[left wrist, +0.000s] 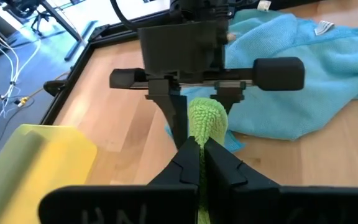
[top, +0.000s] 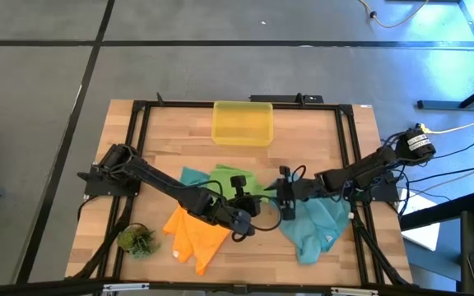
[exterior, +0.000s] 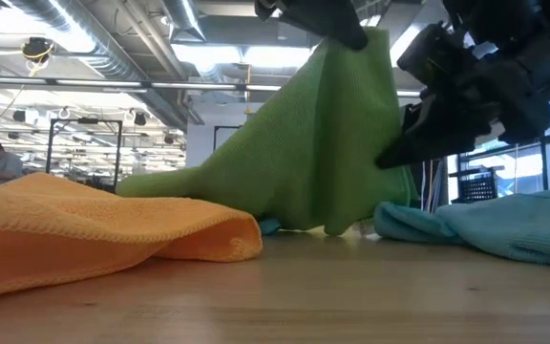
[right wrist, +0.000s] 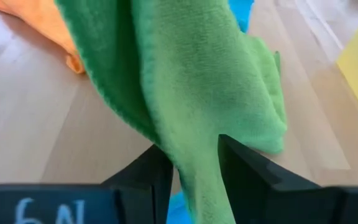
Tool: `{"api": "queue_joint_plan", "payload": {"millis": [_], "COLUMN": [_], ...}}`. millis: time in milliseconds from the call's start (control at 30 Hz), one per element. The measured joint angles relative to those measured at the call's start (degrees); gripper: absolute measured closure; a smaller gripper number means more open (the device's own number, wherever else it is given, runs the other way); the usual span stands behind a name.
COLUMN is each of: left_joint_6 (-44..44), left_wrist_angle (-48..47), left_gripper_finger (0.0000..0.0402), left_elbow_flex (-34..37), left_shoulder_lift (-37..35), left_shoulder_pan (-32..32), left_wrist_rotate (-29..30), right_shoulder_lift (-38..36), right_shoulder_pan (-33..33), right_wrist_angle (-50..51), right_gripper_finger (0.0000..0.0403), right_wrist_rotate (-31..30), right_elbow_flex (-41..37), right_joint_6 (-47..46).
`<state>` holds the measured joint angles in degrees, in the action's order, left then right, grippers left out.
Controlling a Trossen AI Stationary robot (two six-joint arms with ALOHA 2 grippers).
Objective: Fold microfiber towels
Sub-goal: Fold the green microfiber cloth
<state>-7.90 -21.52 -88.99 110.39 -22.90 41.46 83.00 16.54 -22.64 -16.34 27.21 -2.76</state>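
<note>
The green towel [top: 229, 179] is pulled up into a peak at the table's middle [exterior: 304, 153]. Its lower part rests on the wood and on a teal-blue towel [top: 191, 176]. My left gripper [left wrist: 201, 158] comes from the table's left and my right gripper [right wrist: 194, 165] from the right. The left is shut on the green towel at the peak, the right lower and still partly open. The orange towel [top: 192, 236] lies crumpled near the front left. A second teal-blue towel [top: 315, 226] lies crumpled at the front right. My left gripper pinches a bunched fold of the green towel [left wrist: 202, 127] between its two fingers, coming from the table's left. The held part is lifted clear, and the cloth slopes down to the table [exterior: 184, 180]. My right gripper has the hanging cloth between its two parted fingers, not yet pinched, coming from the table's right, opposite the left fingers. The cloth hangs away from it, slack, down to the wood.
The yellow translucent bin [top: 242, 122] stands at the far middle. A small green plant tuft [top: 136, 240] lies at the front left corner. A black frame [top: 138, 123] runs along the table's edges. Bare wood shows between the bin and the towels.
</note>
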Motion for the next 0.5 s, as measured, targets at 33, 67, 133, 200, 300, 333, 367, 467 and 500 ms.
{"api": "queue_joint_plan", "payload": {"millis": [33,67,133,200,300,333,367,467,500], "left_joint_6": [0.19,0.44,0.54,0.56,0.55,0.54,0.54,0.52,0.52], "left_wrist_angle": [0.02,0.02,0.00,0.02,0.02,0.02,0.02,0.03,0.02], "left_gripper_finger": [0.0401,0.0401,0.0401,0.0401,0.0401,0.0401,0.0401,0.0401,0.0401], "left_elbow_flex": [0.00,0.00,0.00,0.00,0.00,-0.02,0.00,0.00,0.00], "left_shoulder_lift": [0.00,0.00,0.00,0.00,0.00,0.00,0.00,0.00,0.00], "left_shoulder_pan": [-0.02,-0.03,-0.13,-0.21,-0.51,-0.61,-0.78,-1.22,-1.34], "left_wrist_rotate": [-0.01,-0.01,-0.01,-0.01,-0.08,-0.08,-0.10,-0.19,-0.21], "right_shoulder_lift": [0.00,0.00,0.00,0.00,0.00,0.00,0.00,0.00,0.00], "right_shoulder_pan": [-0.08,-0.10,-0.27,-0.56,-1.21,-1.47,-1.69,-2.09,-2.15], "right_wrist_angle": [-0.02,-0.12,-0.86,-1.58,-2.34,-2.35,-2.37,-2.39,-2.42], "right_gripper_finger": [0.0279,0.0285,0.0303,0.0328,0.0371,0.0386,0.0393,0.0388,0.0385], "right_wrist_rotate": [-0.02,0.00,0.92,2.52,4.91,5.70,5.96,6.03,6.03], "right_elbow_flex": [0.01,0.01,0.01,0.01,0.01,0.01,0.01,0.01,0.01], "right_joint_6": [0.02,0.04,0.04,0.02,0.02,0.01,0.02,0.02,-0.01]}}
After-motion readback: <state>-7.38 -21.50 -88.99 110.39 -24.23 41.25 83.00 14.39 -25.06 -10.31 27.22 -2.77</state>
